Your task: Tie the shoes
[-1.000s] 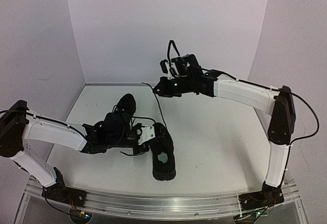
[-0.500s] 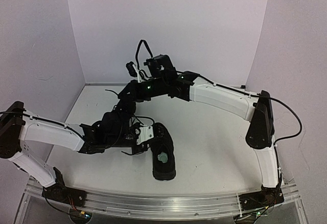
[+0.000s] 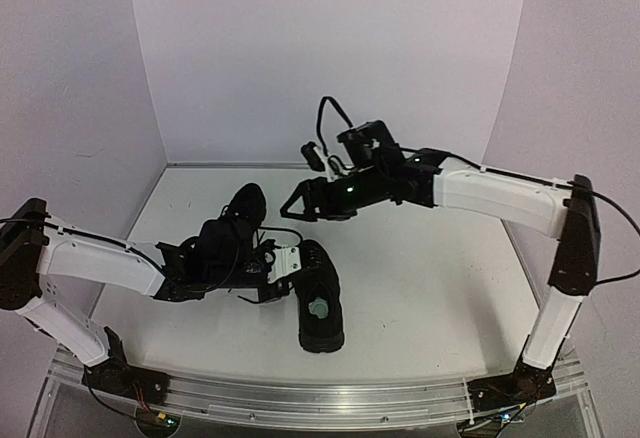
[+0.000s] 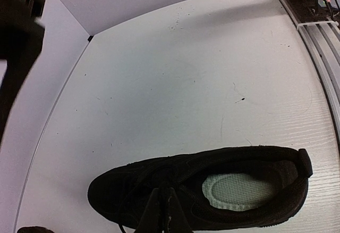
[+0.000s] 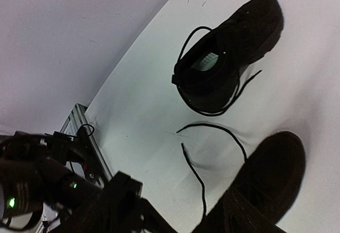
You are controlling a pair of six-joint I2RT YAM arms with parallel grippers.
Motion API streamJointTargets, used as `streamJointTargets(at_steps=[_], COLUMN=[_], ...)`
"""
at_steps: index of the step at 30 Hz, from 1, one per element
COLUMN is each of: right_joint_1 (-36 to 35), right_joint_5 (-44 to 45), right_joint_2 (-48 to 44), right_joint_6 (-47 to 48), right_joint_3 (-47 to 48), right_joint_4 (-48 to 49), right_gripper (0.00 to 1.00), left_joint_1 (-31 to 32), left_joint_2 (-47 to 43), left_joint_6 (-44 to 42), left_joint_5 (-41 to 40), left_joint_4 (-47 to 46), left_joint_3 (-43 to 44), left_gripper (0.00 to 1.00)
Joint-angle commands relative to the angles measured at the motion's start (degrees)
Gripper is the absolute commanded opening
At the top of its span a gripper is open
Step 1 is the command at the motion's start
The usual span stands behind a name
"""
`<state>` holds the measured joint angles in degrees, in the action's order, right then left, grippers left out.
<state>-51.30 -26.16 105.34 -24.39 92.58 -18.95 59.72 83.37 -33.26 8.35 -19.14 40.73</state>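
Observation:
Two black shoes lie left of centre. The near shoe (image 3: 322, 320) (image 4: 122, 190) (image 5: 239, 36) shows a pale insole (image 4: 239, 188); thin laces loop loosely round the far one. My left arm partly covers the far shoe (image 3: 248, 201); the near shoe's toe (image 5: 271, 174) fills the right wrist view's lower right. Two loose lace ends (image 5: 194, 169) lie on the table between the shoes. My left gripper (image 3: 297, 260) (image 4: 164, 206) is shut beside the near shoe's laced front; whether it pinches a lace is unclear. My right gripper (image 3: 293, 206) hangs open and empty just right of the far shoe's toe.
White walls close in the white table (image 3: 430, 288) at the back and on both sides. An aluminium rail (image 3: 330, 395) (image 5: 74, 118) runs along the near edge, with both arm bases on it. My right arm (image 3: 500, 193) stretches across the back right.
My right gripper swung left over the far shoe, then came back right and lower. Its jaws opened and the lace it held up dropped to the table. My left arm stayed put.

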Motion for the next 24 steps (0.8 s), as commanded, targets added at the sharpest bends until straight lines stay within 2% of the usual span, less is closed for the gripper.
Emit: streamJointTargets(at_steps=[1, 9, 13, 24], right_joint_1=[0.91, 0.62, 0.46, -0.58], right_joint_5=[-0.24, -6.59, -6.12, -6.72], right_joint_2=[-11.68, -14.89, -14.56, -10.77], right_joint_6=[4.31, 1.11, 0.96, 3.0], right_joint_3=[-9.44, -22.47, -25.28, -24.62], right_joint_4=[1.46, 7.89, 9.29, 9.37], right_gripper=[0.64, 0.41, 0.41, 0.36], left_joint_1=[0.31, 0.22, 0.21, 0.22], left_joint_2=[-0.61, 0.76, 1.55, 2.29], left_joint_6=[-0.74, -1.27, -1.44, -1.31], left_joint_5=[-0.65, -1.09, -0.97, -0.44], left_joint_4=[-1.91, -1.23, -1.42, -1.54], left_joint_3=[-0.05, 1.09, 1.64, 2.42], left_gripper=[0.0, 0.0, 0.0, 0.0])
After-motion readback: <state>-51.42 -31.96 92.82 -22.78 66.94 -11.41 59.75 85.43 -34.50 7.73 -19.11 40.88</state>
